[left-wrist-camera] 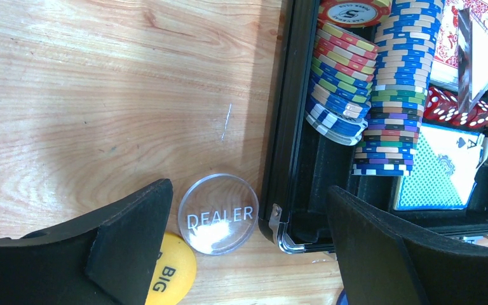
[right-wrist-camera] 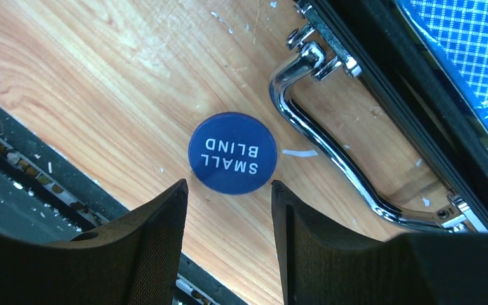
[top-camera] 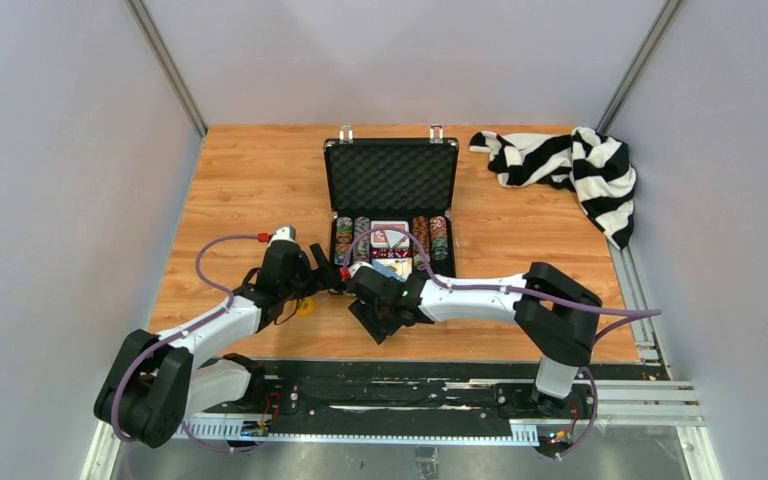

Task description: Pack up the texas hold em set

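Black foam-lined case [top-camera: 390, 175] sat open mid-table, chips [left-wrist-camera: 381, 82] racked inside. I saw left claw [left-wrist-camera: 248, 190] spread wide over the clear dealer button [left-wrist-camera: 218, 214], right claw [right-wrist-camera: 229, 190] half-open over the blue button [right-wrist-camera: 232, 152]; both empty.

place: robot lab test cell | enclosure: plain grey panels [top-camera: 60, 200] on metal posts [top-camera: 165, 65] | setup: wooden table [top-camera: 250, 170], left arm [top-camera: 210, 325] and right arm [top-camera: 480, 293] bolted to rail [top-camera: 400, 395]

I see a glossy chrome handle [right-wrist-camera: 298, 58], clear plastic dealer button [left-wrist-camera: 218, 214], matt foam lining [top-camera: 390, 178], grained wood worktop [top-camera: 250, 180]
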`<state>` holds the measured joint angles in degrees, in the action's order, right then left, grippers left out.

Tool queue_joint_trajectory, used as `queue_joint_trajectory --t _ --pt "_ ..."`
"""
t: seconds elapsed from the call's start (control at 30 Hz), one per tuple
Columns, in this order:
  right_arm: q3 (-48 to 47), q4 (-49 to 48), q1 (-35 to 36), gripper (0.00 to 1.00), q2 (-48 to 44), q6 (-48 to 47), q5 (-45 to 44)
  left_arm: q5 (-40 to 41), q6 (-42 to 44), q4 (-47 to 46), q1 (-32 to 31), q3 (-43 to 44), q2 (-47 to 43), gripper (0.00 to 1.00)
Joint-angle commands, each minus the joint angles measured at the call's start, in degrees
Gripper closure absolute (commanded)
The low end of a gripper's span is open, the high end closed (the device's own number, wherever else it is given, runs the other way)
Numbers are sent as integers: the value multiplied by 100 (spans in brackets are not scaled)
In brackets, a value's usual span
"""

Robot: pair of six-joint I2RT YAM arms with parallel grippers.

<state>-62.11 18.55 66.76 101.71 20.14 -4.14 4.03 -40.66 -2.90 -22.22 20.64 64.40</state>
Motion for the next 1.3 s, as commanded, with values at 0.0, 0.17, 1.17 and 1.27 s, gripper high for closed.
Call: queue_joint_trajectory --t 0.0,0.17,1.17,1.27 --pt "47 162 -25 49 -352 -117 89 -35 31 -39 54 -52 16 5" --pt "-60 210 -23 45 -376 -197 39 -33 25 -40 59 -53 14 5" --pt "-181 -116 -52 35 404 -159 97 -61 84 -26 59 -81 -5 5" --pt "-200 -162 -50 35 436 -163 133 -61 94 -16 55 -90 -16 5"
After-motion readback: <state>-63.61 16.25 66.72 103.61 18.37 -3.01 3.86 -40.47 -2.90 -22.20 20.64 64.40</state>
